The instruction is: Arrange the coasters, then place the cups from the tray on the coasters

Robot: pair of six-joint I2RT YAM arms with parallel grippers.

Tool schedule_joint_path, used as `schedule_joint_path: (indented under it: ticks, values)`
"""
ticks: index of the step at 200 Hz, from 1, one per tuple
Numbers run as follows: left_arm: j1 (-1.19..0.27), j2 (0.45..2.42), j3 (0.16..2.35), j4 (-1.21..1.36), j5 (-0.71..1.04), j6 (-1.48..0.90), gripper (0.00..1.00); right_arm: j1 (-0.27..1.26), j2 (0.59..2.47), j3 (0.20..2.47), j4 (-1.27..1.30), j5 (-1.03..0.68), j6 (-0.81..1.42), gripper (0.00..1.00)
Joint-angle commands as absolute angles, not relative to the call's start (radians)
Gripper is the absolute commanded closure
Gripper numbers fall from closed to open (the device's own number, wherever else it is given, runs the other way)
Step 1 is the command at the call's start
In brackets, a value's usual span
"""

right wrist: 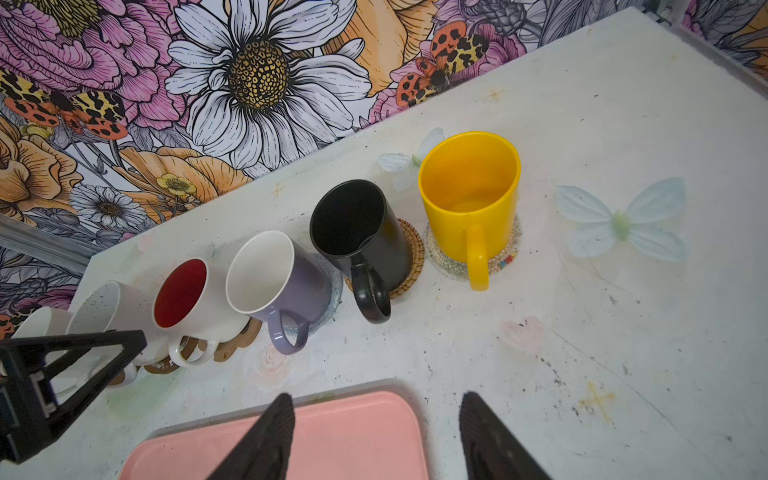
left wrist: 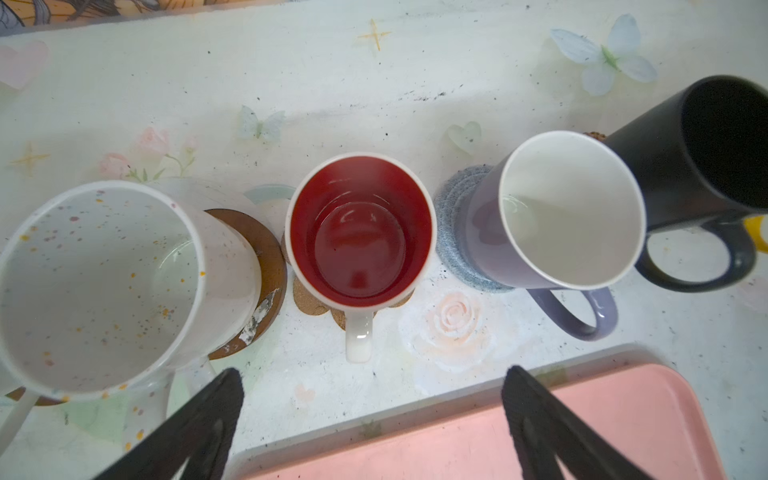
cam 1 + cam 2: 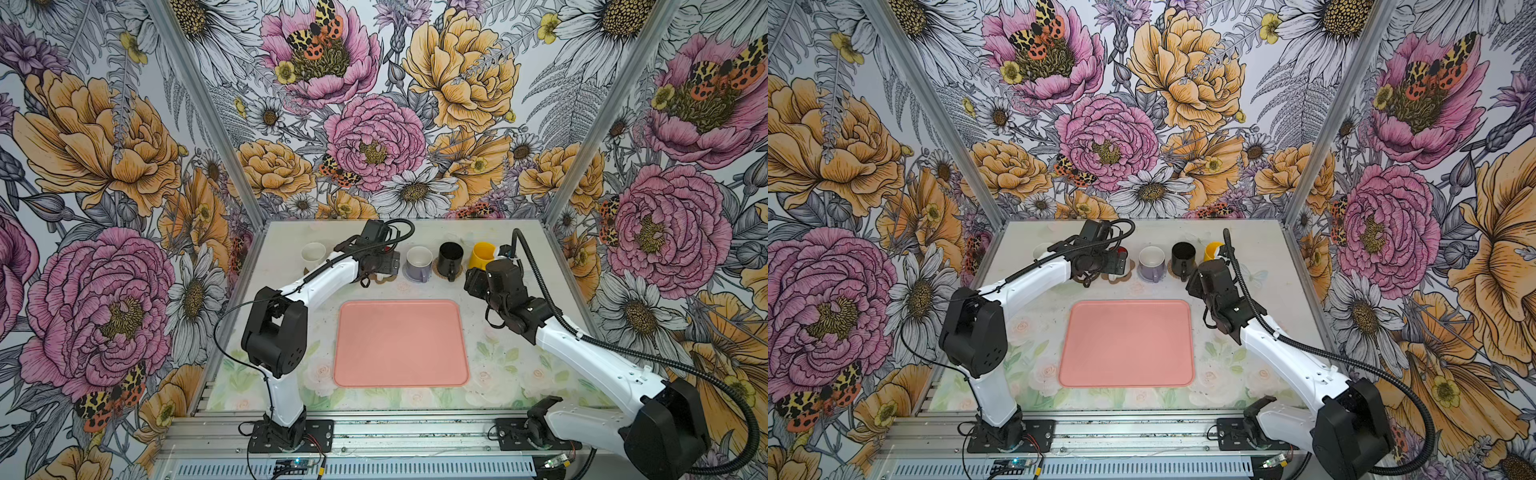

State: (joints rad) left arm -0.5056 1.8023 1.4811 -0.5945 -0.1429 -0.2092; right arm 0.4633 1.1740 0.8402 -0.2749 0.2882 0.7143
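Nearest us the tray [image 3: 401, 345] lies mid-table [image 3: 519, 374], closer to the near edge. Beyond it we see six cups in a row along the far edge. From the left they are a white cup [image 3: 313, 252] whose coaster we cannot make out, a speckled cup [image 2: 95, 286] on a brown disc [image 2: 270, 257], a red-lined cup [image 2: 360, 226] on a paw coaster [image 2: 307, 297], a lavender cup [image 2: 569, 208] on a grey-blue coaster [image 2: 457, 232], a black cup [image 1: 357, 224] on a rattan coaster [image 1: 409, 253], and a yellow cup [image 1: 469, 195] on a pale woven coaster [image 1: 505, 259]. We find the left gripper [image 2: 374, 374] spread wide and holding nothing, between the tray's far edge and the red-lined cup's handle. The right gripper [image 1: 376, 399] hangs above the tray's far right corner, its jaws likewise parted around nothing.
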Motion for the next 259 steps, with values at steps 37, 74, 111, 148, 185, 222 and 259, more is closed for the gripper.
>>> schedule_joint_path:
  ticks: [37, 74, 111, 148, 185, 222, 259]
  values:
    - [-0.511, 1.593, 1.378, -0.548, -0.164, -0.209, 0.01, 0.456, 1.145, 0.836, -0.261, 0.269, 0.69, 0.32]
    - [-0.493, 1.465, 1.286, -0.523, -0.192, -0.208, 0.01, 0.456, 1.147, 0.839, -0.261, 0.252, 0.694, 0.21]
    - [-0.464, 1.361, 1.182, -0.49, -0.202, -0.22, 0.01, 0.456, 1.139, 0.836, -0.261, 0.246, 0.696, 0.19]
    - [-0.425, 1.262, 1.074, -0.449, -0.23, -0.224, 0.01, 0.457, 1.132, 0.833, -0.262, 0.228, 0.7, 0.02]
    - [-0.377, 1.153, 0.959, -0.389, -0.216, -0.226, 0.01, 0.456, 1.133, 0.834, -0.261, 0.211, 0.704, 0.0]
    - [-0.317, 1.056, 0.849, -0.337, -0.216, -0.232, 0.01, 0.457, 1.122, 0.828, -0.262, 0.21, 0.704, 0.01]
    - [-0.292, 0.988, 0.755, -0.288, -0.298, -0.23, 0.01, 0.456, 1.101, 0.809, -0.265, 0.23, 0.666, 0.01]
